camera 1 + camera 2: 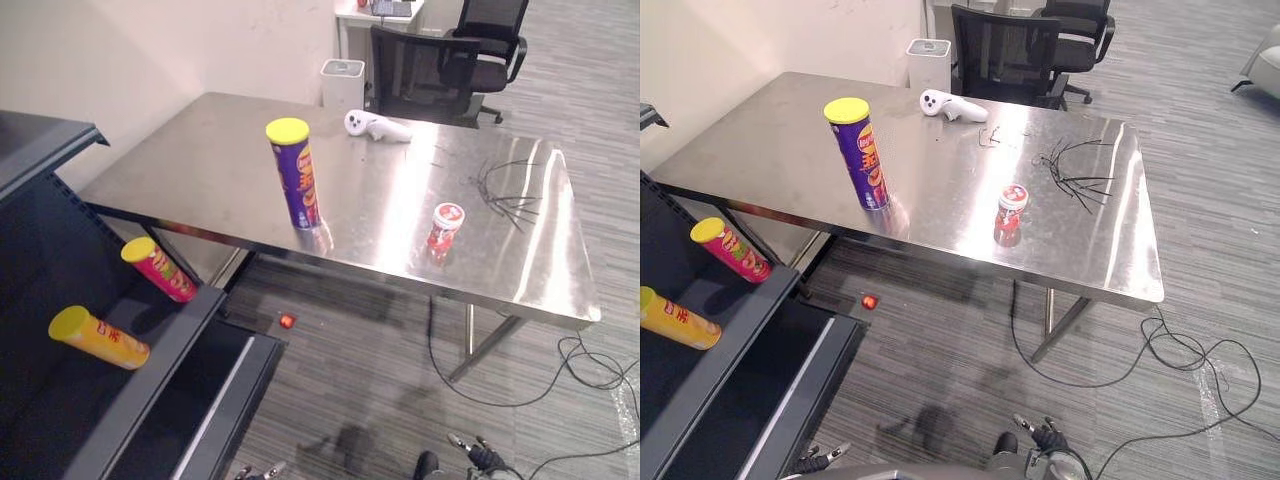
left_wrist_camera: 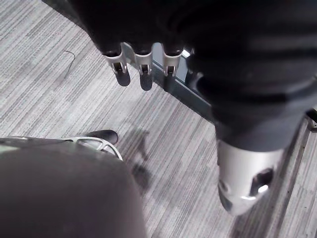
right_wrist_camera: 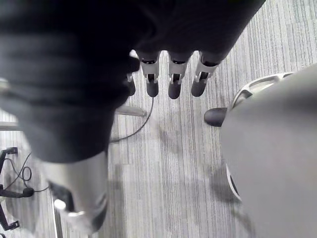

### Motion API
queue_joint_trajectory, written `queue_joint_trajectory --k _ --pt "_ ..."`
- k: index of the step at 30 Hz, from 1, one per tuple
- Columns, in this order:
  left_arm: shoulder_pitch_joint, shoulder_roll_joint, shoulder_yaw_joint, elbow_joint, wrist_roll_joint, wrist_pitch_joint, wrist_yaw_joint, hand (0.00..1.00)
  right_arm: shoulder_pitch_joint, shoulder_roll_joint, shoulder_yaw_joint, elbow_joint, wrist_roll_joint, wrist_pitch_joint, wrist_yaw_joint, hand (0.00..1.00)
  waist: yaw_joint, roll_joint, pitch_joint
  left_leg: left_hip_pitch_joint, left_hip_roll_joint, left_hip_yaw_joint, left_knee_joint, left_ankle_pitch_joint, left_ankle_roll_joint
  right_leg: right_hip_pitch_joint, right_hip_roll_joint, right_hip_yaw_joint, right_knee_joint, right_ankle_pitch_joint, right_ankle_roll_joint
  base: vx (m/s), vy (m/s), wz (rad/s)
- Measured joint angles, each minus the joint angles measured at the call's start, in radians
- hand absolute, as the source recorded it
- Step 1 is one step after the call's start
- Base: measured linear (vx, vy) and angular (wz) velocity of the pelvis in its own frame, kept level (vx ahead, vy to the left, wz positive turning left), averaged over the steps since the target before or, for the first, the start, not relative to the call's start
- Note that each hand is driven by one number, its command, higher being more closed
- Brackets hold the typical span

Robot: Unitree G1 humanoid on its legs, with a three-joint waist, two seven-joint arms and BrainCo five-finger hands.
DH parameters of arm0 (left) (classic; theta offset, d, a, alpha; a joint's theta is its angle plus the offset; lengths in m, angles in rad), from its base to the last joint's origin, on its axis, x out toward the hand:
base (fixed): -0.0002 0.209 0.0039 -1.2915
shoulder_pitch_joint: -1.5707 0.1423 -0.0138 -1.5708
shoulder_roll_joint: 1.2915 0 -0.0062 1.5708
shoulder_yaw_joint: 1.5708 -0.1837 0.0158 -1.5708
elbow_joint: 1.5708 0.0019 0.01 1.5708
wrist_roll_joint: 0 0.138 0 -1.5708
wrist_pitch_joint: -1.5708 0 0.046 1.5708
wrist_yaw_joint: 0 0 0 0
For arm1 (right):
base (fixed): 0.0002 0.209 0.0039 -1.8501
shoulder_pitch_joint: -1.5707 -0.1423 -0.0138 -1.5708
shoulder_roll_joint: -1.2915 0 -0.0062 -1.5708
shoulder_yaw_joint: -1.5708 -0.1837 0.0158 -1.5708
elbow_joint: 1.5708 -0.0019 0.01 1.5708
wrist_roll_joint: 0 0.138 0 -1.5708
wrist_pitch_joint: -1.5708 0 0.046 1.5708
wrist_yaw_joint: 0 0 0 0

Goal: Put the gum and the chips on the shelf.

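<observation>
A purple chips can (image 1: 296, 186) with a yellow lid stands upright near the front edge of the steel table (image 1: 200, 160). To its right on the same table stands the small red gum tub (image 1: 445, 225), also upright. The black shelf (image 1: 150, 350) is at the left, below table height, and a red chips can (image 1: 160, 269) and a yellow chips can (image 1: 98, 338) stand on it. My left hand (image 2: 145, 74) hangs over the grey floor, fingers relaxed and holding nothing. My right hand (image 3: 173, 82) hangs the same way, open and holding nothing.
A white controller (image 1: 376, 126) and a bundle of black wires (image 1: 510, 195) lie on the far part of the table. Behind it stand black office chairs (image 1: 420, 70) and a white bin (image 1: 342, 82). A small red object (image 1: 287, 321) lies on the floor under the table's front edge.
</observation>
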Motion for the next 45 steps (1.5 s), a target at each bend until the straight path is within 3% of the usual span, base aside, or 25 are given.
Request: queue_joint_trajectory --k 4,7,9,12,17,20,25,30,32,36,38,45 --pt "0.0 -0.001 0.006 0.0 0.002 0.0 0.001 0.0 0.006 -0.002 -0.041 0.002 0.009 0.003 -0.002 0.0 0.0 0.002 0.0 -0.026 0.012 0.005 0.026 -0.013 -0.015 -0.003 0.013 0.011 -0.026 0.011 0.001 -0.05 -0.032 -0.04" --pt "-0.003 0.0 0.007 -0.001 -0.003 0.0 0.001 0.0 0.01 -0.006 -0.102 0.019 0.025 0.01 -0.014 0.0 0.002 0.007 0.002 -0.075 0.038 -0.02 0.132 -0.05 -0.014 -0.003 0.024 0.01 -0.025 0.007 -0.006 0.06 -0.017 0.07" --pt "-0.008 0.001 0.007 -0.001 -0.009 0.0 0.002 0.0 0.011 -0.011 -0.149 0.025 0.048 0.011 -0.025 0.0 0.003 0.011 0.006 -0.089 0.031 -0.086 0.15 -0.049 -0.012 -0.003 0.027 0.01 -0.019 0.012 -0.011 0.06 -0.033 0.05" --pt "-0.01 -0.005 0.009 -0.023 -0.017 0.001 0.001 0.0 -0.001 -0.05 -0.26 0.042 0.049 0.016 -0.04 0.0 0.004 0.028 0.015 -0.089 0.017 -0.124 0.13 -0.046 -0.009 -0.003 0.023 0.012 -0.03 0.014 -0.011 0.05 0.017 0.03" --pt "-0.008 -0.033 0.088 -0.035 -0.015 0.001 0.003 0.0 -0.083 -0.153 -0.552 0.04 0.066 0.017 -0.101 0.0 0.008 0.04 0.021 -0.074 0.002 -0.116 0.11 -0.044 -0.005 -0.03 0.024 0.079 -0.048 0.036 -0.023 0.03 0.014 -0.32" --pt "-0.004 -0.049 0.108 -0.036 -0.014 0.0 0.0 0.0 -0.099 -0.205 -0.615 -0.07 0.096 0.017 -0.13 0.0 -0.002 0.05 0.024 -0.043 -0.006 -0.101 0.07 -0.045 -0.007 -0.044 0.026 0.117 -0.048 0.04 -0.022 0.01 0.015 -0.42" --pt "0.002 -0.067 0.126 -0.059 -0.005 -0.001 -0.011 0.0 -0.111 -0.242 -0.619 -0.418 0.071 0.009 -0.219 0.0 -0.008 0.058 0.023 0.005 -0.014 -0.062 0.04 -0.074 -0.007 -0.058 0.034 0.191 -0.049 0.048 -0.009 -0.01 0.022 -0.47" --pt "0.003 -0.081 0.125 -0.102 0.002 -0.003 -0.021 0.0 -0.108 -0.242 -0.616 -0.782 -0.084 -0.009 -0.319 0.0 -0.011 0.042 0.013 0.019 -0.026 -0.064 0.039 -0.092 -0.006 -0.059 0.027 0.212 -0.049 0.057 0.004 -0.01 0.009 -0.13" --pt "0.002 -0.08 0.123 -0.103 0.004 -0.002 -0.031 0.0 -0.108 -0.242 -0.598 -0.889 -0.125 -0.013 -0.321 0.0 -0.011 0.036 0.009 0.02 -0.03 -0.066 0.039 -0.092 -0.006 -0.058 0.023 0.212 -0.049 0.057 0.004 0.0 0.0 0.0" --pt "0.002 -0.079 0.119 -0.104 0.04 0.0 -0.045 0.0 -0.097 -0.243 -0.502 -1.12 -0.194 -0.043 -0.283 0.0 -0.015 0.035 0.008 0.019 -0.035 -0.082 0.04 -0.092 -0.006 -0.058 0.018 0.211 -0.049 0.057 0.004 0.0 -0.013 0.01" --pt "0.002 -0.077 0.11 -0.108 0.042 0.0 -0.057 0.0 -0.084 -0.243 -0.446 -1.199 -0.2 -0.064 -0.224 0.0 -0.013 0.029 0.004 0.017 -0.036 -0.107 0.042 -0.092 -0.006 -0.058 0.016 0.2 -0.049 0.057 0.004 0.0 -0.046 0.12" --pt "0.002 -0.058 0.055 -0.114 0.043 0.0 -0.078 0.0 -0.077 -0.324 -0.281 -1.213 -0.186 -0.072 -0.083 0.0 -0.01 0.022 0.0 -0.005 -0.04 -0.149 0.059 -0.092 -0.006 -0.057 0.005 0.174 -0.049 0.059 0.008 -0.03 -0.039 0.11"
